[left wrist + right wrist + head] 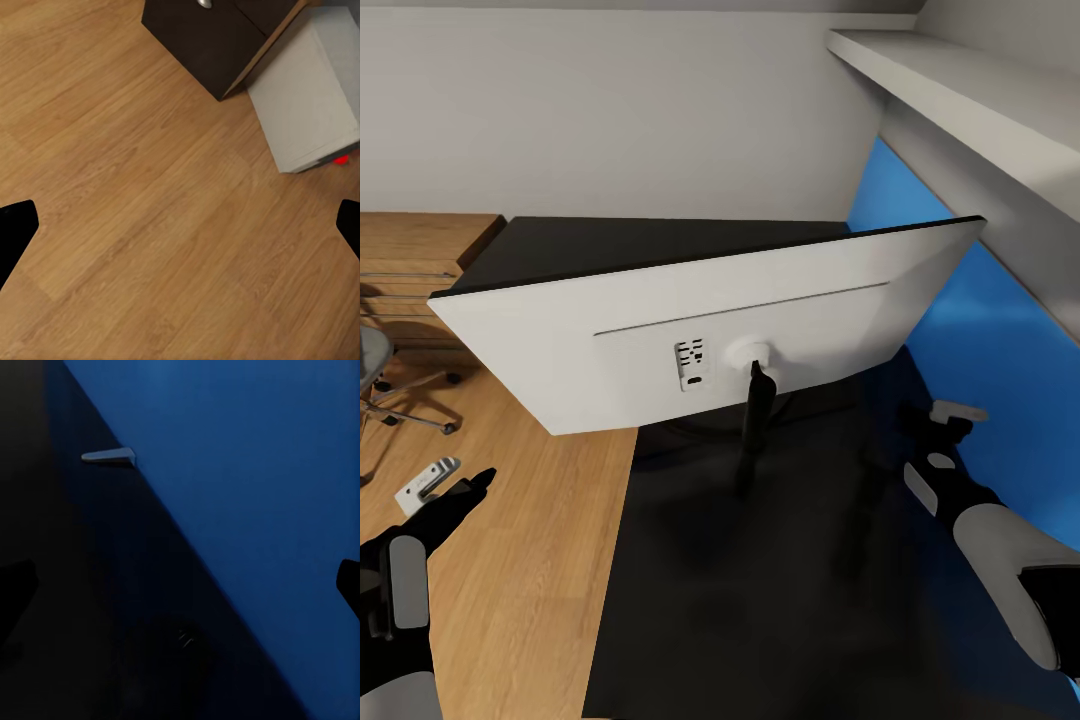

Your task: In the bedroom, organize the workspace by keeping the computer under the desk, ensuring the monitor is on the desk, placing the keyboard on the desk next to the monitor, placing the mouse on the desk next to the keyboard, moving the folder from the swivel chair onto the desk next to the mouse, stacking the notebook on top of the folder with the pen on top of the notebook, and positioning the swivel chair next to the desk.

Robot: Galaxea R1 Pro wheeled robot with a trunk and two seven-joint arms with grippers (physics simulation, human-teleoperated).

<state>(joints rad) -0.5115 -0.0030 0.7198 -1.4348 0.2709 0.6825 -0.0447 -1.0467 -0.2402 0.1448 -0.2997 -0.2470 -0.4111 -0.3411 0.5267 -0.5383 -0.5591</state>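
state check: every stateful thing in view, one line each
monitor: upright on its stem on the desk, white back toward the head camera, tilted, not held
desk: glossy black top, bare in front of the monitor
computer: on the wooden floor beside a dark desk corner, red mark at its lower edge
swivel chair: on the floor left of the desk, partly out of frame
left tool: open, empty, over the floor
right tool: open, empty, over the desk
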